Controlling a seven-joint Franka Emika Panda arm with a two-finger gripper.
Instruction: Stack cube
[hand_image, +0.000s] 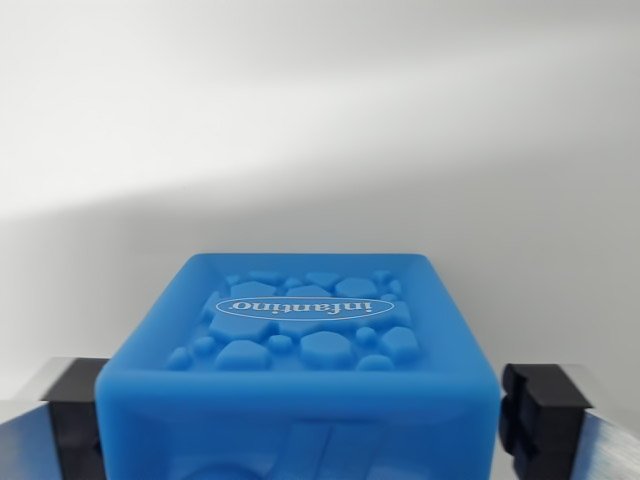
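Blue cube (298, 385) sits between the tool (300, 415) fingers, low centre of the wrist view.
Top face has raised pebbles and an "infantino" oval logo, reading upside down. Left pad (75, 415) looks in contact with the cube; right pad (535, 415) shows a thin gap, so can't tell if the tool is actually pinching. White bench (320, 150) behind.

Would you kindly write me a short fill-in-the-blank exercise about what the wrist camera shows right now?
1. The cube between the gripper fingers is ____ in colour.
2. The word embossed on the cube's top face is ____.
3. The black finger pads stand one on each ____ of the cube.
4. The surface behind the cube is plain ____.

Missing words: blue; infantino; side; white
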